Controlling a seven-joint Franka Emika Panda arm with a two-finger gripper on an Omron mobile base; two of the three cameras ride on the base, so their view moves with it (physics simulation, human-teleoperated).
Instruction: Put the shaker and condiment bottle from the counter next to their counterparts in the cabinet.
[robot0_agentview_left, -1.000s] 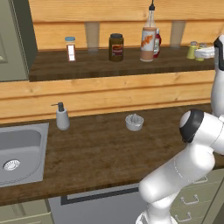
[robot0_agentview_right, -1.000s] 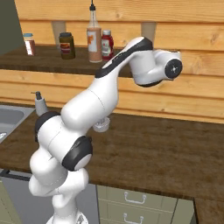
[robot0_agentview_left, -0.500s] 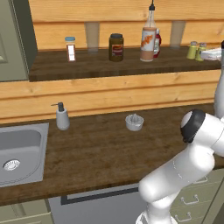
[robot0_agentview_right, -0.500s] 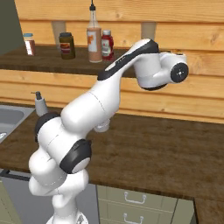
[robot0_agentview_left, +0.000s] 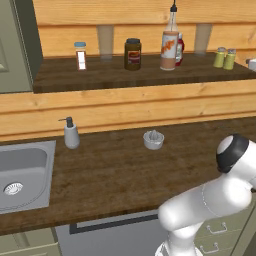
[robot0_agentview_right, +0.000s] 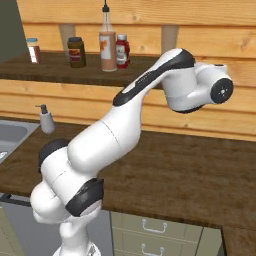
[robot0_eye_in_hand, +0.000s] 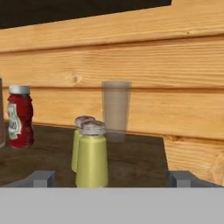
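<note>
Our jaws stand wide, holding nothing; the shaker (robot0_eye_in_hand: 92, 154) stands upright ahead of the fingertips (robot0_eye_in_hand: 41, 178), touching its twin (robot0_eye_in_hand: 78, 144) at eleven o'clock behind it.

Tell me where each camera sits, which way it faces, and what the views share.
Left base view: behind the arm to its left, facing the counter, sink and cabinet; white arm at lower right.
Right base view: behind to its right, same scene; arm rises from lower left.
Hand view: on the hand, level with the shelf, facing two shakers; open pincer tips at the bottom.
Shared: the red bottle in all three.
</note>
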